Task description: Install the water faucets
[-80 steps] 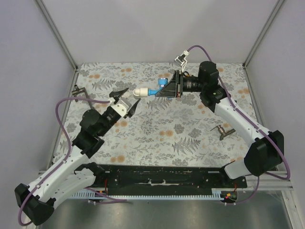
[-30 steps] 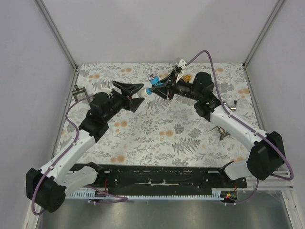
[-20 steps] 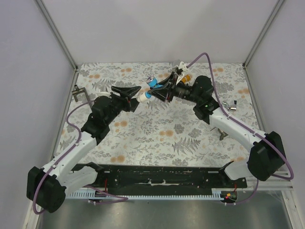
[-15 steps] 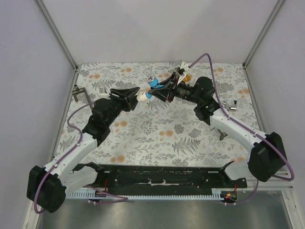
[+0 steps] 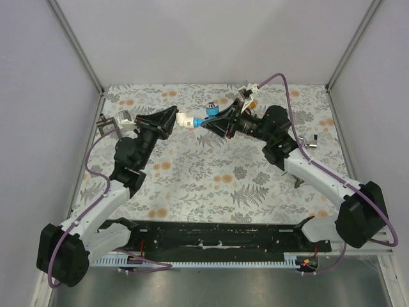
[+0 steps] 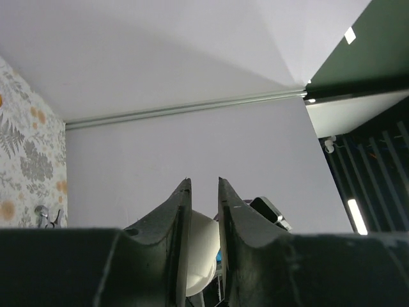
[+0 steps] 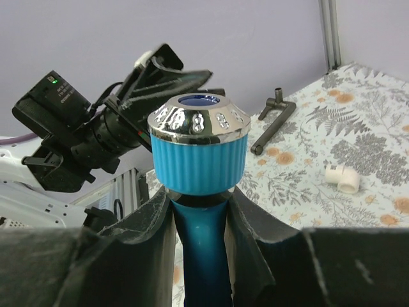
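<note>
**Top view.** My left jaws were nearly together beside the white fitting [image 5: 185, 120], which hung on the faucet's end above the far part of the desk [image 5: 211, 185]. My right jaws were clamped on the blue faucet [image 5: 208, 116]. The faucet's end appeared to meet the fitting in the gap between my two arms. A dark bracket [image 5: 297, 176] lay on the desk by my right arm.

**Left wrist view.** My jaws stood almost together, with the white fitting [image 6: 201, 256] low beyond the gap. The joint with the faucet was hidden, so I could not tell how far it was seated.

**Right wrist view.** My jaws gripped the stem of the blue faucet [image 7: 198, 153] just under its ribbed, chrome-capped knob. A spare fitting [image 7: 342, 179] and a second bracket [image 7: 275, 121] lay on the desk beyond.

**Hazards.**
- The rounded fitting was not in my left jaws and could rotate or slip under pushing or twisting load, so the joint would not tighten.
- If the two axes were out of line, the parts could jam or start crooked.
- If my right grip loosened, the parts would drop to the desk.
</note>
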Controlling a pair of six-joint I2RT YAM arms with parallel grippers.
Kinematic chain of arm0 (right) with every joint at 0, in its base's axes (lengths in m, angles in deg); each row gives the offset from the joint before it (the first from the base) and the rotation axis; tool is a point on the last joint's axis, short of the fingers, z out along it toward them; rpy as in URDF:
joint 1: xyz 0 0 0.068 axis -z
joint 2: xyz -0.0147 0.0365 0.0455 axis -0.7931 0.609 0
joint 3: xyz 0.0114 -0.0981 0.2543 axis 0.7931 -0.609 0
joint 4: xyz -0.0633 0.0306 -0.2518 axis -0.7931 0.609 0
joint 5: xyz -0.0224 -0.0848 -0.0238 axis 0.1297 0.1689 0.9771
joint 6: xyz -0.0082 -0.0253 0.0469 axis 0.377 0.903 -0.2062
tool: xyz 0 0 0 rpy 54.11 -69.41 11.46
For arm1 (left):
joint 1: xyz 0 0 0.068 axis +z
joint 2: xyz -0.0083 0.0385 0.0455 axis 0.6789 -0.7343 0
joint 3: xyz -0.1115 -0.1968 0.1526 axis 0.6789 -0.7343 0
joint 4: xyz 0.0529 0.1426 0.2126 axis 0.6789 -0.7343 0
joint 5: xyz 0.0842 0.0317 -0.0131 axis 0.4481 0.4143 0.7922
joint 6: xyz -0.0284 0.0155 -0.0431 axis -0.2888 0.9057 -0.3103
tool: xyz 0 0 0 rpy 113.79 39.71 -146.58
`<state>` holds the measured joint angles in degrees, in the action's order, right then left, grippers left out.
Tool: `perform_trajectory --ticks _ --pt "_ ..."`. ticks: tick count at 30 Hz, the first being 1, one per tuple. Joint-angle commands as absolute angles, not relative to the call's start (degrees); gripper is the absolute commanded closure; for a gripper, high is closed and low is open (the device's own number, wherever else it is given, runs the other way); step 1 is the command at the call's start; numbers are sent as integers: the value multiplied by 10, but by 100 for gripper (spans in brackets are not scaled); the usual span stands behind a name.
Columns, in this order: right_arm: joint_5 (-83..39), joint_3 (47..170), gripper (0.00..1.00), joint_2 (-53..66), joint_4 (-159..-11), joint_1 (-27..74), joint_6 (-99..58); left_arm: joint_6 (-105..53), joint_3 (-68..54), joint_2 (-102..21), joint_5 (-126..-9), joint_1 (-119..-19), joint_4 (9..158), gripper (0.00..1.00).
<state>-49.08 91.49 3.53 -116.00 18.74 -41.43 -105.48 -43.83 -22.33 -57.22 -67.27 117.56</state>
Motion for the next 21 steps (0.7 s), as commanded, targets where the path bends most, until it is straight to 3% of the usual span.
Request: perform_trajectory --ticks 1,6,15,21 --pt "-487 916 100 36 -1134 183 -439 -949 -410 -189 -653 -677 1271 71" --pt "-519 938 100 67 -1158 184 -483 -819 -367 -169 -727 -677 1225 64" --pt "-541 977 100 71 -1167 221 -493 -530 -295 -80 -729 -676 979 41" --pt "-590 1016 100 69 -1169 229 -487 -350 -237 -75 -698 -675 791 20"
